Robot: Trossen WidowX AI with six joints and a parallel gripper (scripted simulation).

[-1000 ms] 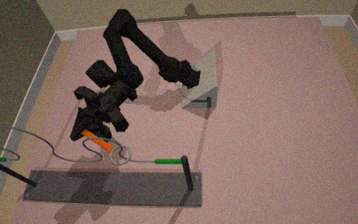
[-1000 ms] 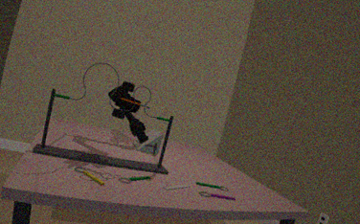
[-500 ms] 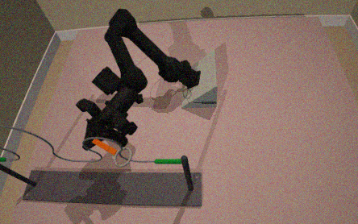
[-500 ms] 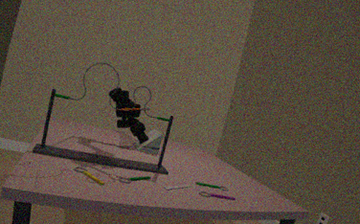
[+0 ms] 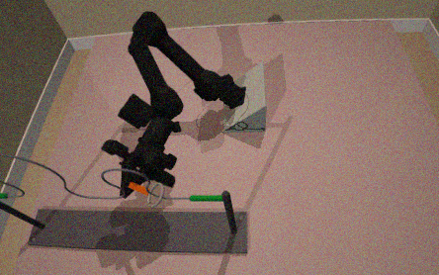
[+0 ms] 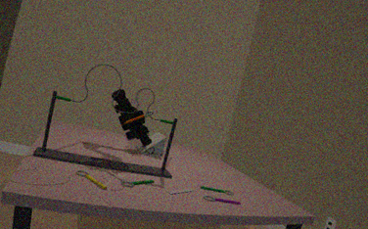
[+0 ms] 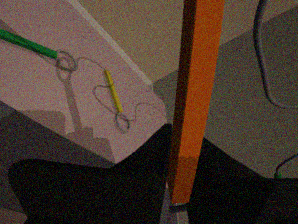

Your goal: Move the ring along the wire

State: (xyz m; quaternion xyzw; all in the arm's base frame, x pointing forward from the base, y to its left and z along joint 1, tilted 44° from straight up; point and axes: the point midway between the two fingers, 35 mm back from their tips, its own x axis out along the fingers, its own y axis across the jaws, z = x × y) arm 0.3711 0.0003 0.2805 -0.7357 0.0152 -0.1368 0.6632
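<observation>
My gripper is shut on the orange handle. The ring sits around the thin grey wire, just past its small loop and a short way from the green part next to the right post. I cannot tell whether ring and wire touch. The other green part is at the left post. Both posts stand on a dark base plate.
Several spare ring tools lie on the pink table near its front edge: yellow, green, another green and purple. A pale wedge-shaped block stands by the arm's base.
</observation>
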